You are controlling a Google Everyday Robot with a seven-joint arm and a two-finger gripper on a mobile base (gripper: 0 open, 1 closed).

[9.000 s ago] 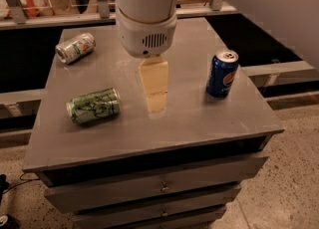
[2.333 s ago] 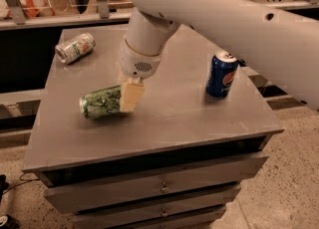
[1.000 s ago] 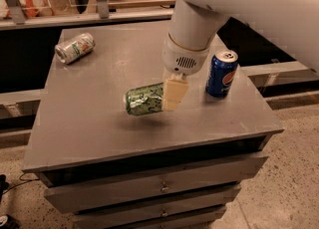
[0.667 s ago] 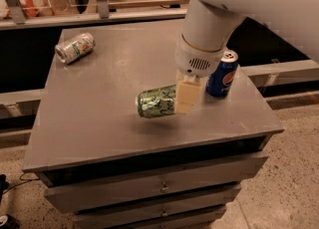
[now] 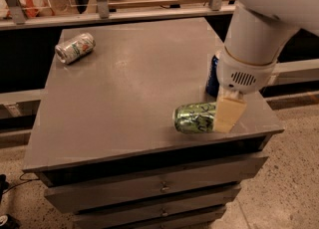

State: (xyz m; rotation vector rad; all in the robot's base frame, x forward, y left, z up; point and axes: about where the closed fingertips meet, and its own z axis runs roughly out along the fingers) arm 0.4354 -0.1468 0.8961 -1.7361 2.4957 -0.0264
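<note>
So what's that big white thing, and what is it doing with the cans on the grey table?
The big white thing is a robot's arm. At its tip sits a cream-coloured pincer, which is how it grabs things. There is just one camera, and it looks down on the grey table from above. The pincer is near the table's front right corner. It grips the right end of a green can, which it holds on its side above the table. Just behind stands a blue can, half hidden by the arm. Far off, at the back left corner, lies a silver can, also on its side. Under the table top are drawers.
</note>
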